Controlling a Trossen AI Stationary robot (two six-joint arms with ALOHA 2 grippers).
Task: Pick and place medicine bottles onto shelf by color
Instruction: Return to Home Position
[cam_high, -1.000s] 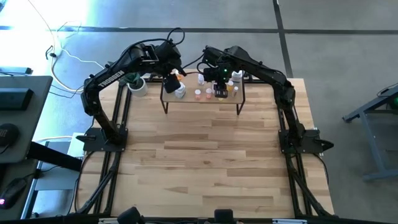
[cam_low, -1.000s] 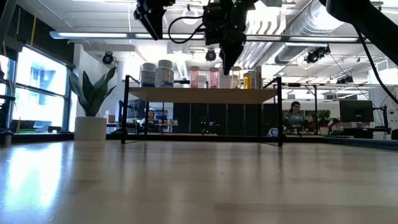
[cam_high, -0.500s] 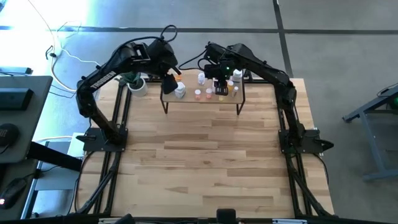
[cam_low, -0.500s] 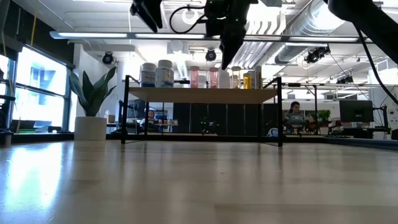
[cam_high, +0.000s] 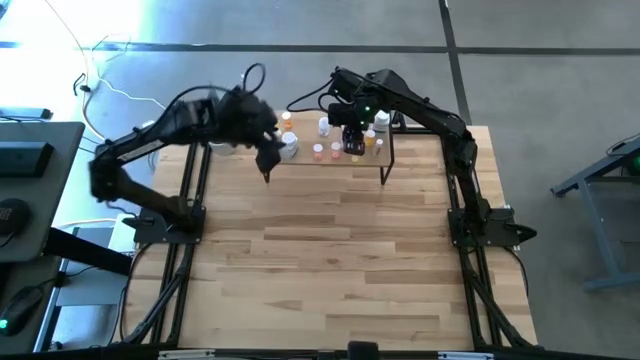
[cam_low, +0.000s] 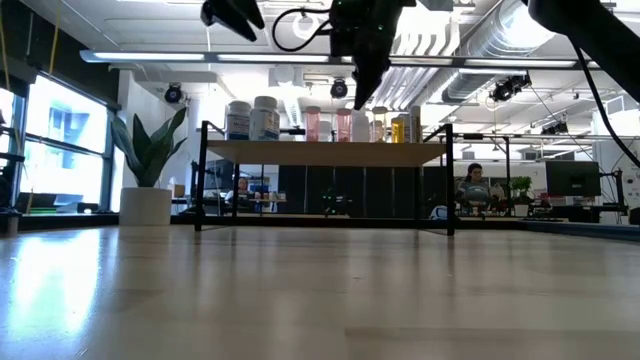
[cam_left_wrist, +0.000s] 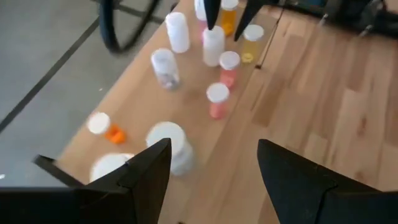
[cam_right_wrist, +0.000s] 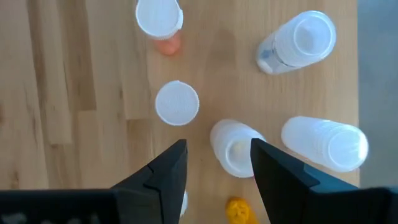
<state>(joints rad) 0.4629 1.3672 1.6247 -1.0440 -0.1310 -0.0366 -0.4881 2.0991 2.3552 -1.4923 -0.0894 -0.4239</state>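
The shelf (cam_high: 330, 163) (cam_low: 330, 152) stands at the table's far edge with several medicine bottles upright on it. White ones (cam_high: 289, 148) (cam_low: 252, 119) are at its left, pinkish ones (cam_high: 318, 151) (cam_low: 327, 124) in the middle, amber and white ones (cam_high: 377, 130) (cam_low: 398, 128) at its right. My right gripper (cam_high: 352, 138) (cam_right_wrist: 217, 171) hangs open over the right group, above a white-capped bottle (cam_right_wrist: 231, 148), touching nothing. My left gripper (cam_high: 266, 152) (cam_left_wrist: 211, 180) is open and empty, above the shelf's left near corner.
A potted plant in a white pot (cam_high: 222, 140) (cam_low: 146, 205) stands left of the shelf. A small orange-amber bottle (cam_high: 286, 120) (cam_left_wrist: 104, 129) stands at the shelf's far left. The wooden tabletop (cam_high: 330, 260) stretches bare from the shelf to the near edge.
My left arm has swung back toward the table's left, and its gripper has risen and drawn away from the shelf's left end toward the near side, staying open. My right gripper has risen a little over the bottles. No bottle has moved.
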